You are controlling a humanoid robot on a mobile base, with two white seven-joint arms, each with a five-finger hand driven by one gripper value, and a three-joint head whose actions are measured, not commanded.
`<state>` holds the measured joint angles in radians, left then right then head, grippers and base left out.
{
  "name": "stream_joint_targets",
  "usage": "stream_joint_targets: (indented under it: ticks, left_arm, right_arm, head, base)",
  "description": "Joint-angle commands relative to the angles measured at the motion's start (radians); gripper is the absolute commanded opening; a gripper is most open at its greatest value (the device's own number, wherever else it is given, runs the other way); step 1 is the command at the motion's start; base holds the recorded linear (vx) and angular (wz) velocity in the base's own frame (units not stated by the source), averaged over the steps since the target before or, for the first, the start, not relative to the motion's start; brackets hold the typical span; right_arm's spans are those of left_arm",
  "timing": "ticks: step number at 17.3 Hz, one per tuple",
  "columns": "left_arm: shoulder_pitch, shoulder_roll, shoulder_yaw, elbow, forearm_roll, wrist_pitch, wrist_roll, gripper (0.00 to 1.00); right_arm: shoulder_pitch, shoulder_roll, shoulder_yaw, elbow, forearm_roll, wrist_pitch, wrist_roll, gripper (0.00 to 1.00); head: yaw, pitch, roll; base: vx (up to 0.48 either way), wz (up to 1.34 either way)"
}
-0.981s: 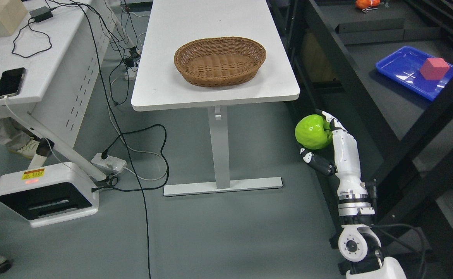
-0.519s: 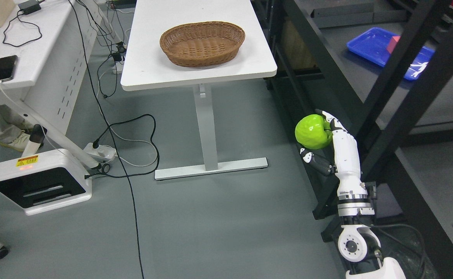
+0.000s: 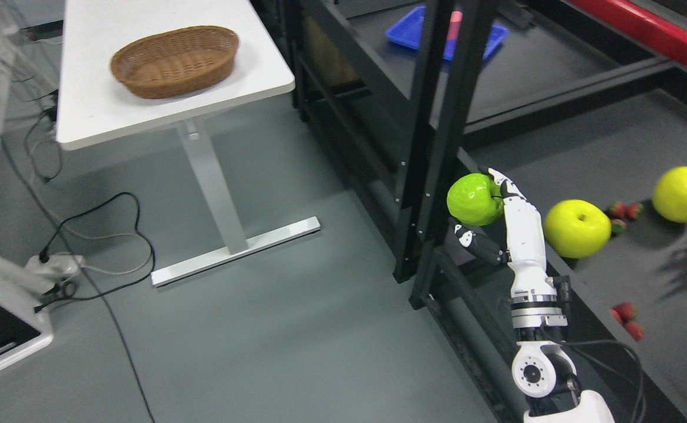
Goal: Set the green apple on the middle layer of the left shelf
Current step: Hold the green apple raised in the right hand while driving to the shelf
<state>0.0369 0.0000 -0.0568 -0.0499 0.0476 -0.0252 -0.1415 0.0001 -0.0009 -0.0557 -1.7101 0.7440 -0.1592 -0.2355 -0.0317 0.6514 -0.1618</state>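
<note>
My right hand [image 3: 492,214] comes up from the lower right and is shut on a green apple [image 3: 474,199], held in the air in front of the black upright posts [image 3: 437,135] of the shelving. Behind the posts is a dark shelf layer [image 3: 608,147] with two yellow-green apples [image 3: 576,228] [image 3: 685,194] and several small strawberries [image 3: 625,210] on it. The held apple is outside the shelf, just left of the nearer yellow-green apple. The left arm is not in view.
A white table [image 3: 103,111] with a wicker basket [image 3: 175,60] stands at the upper left. A blue tray [image 3: 423,32] with a pink block lies on a farther shelf. Cables and a power strip [image 3: 56,267] lie on the grey floor at the left.
The whole view has swung to the right, so table and basket slid left and the shelf with yellow-green apples came in. My right hand still holds the green apple at the same spot in the picture.
</note>
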Motion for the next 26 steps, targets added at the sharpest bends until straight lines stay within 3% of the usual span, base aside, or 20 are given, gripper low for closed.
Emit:
stream_joint_targets:
  ticks: [1, 10, 26]
  left_arm:
    - [0.0, 0.017, 0.0, 0.001, 0.0, 0.001, 0.0, 1.0]
    - [0.0, 0.017, 0.0, 0.001, 0.0, 0.001, 0.0, 1.0]
    - [0.0, 0.017, 0.0, 0.001, 0.0, 0.001, 0.0, 1.0]
  right_arm:
    - [0.006, -0.017, 0.013, 0.0, 0.0, 0.0, -0.001, 0.0]
    - [0.011, -0.017, 0.013, 0.0, 0.0, 0.0, -0.001, 0.0]
    - [0.014, -0.017, 0.017, 0.0, 0.0, 0.0, -0.001, 0.0]
  head:
    - [0.0, 0.0, 0.0]
    - [0.0, 0.0, 0.0]
    - [0.0, -0.001, 0.0]
  base:
    - [-0.158, -0.73]
    - [0.008, -0.86]
    - [0.158, -0.77]
